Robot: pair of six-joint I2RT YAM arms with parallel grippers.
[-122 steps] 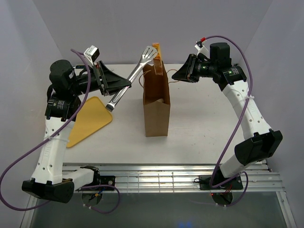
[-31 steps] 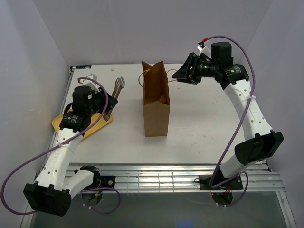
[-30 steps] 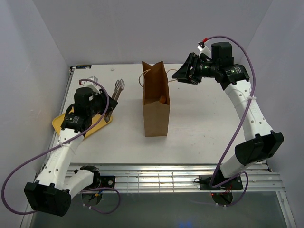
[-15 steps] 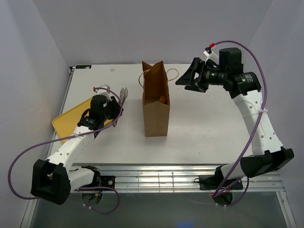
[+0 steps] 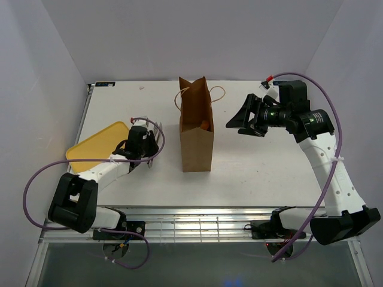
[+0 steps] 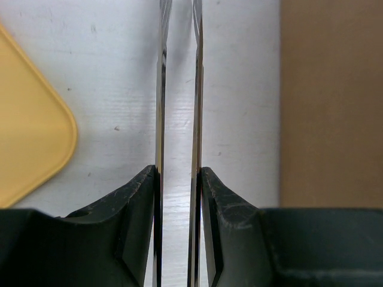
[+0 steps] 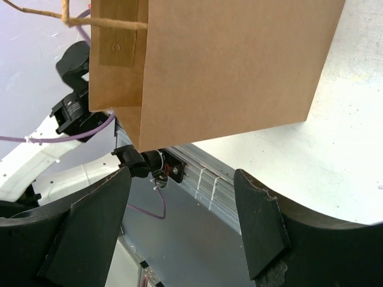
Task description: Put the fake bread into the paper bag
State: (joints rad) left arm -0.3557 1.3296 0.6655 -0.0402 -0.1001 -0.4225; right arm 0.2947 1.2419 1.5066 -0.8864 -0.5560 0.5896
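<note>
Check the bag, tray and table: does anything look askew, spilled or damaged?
Nothing stands out. The paper bag stands upright and open with fake bread inside, and the yellow tray lies flat left of it.

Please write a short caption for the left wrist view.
Left gripper grips metal tongs between yellow tray and paper bag.

White arms (image 5: 317,152), black joints (image 5: 72,200), purple cables (image 5: 24,197)
</note>
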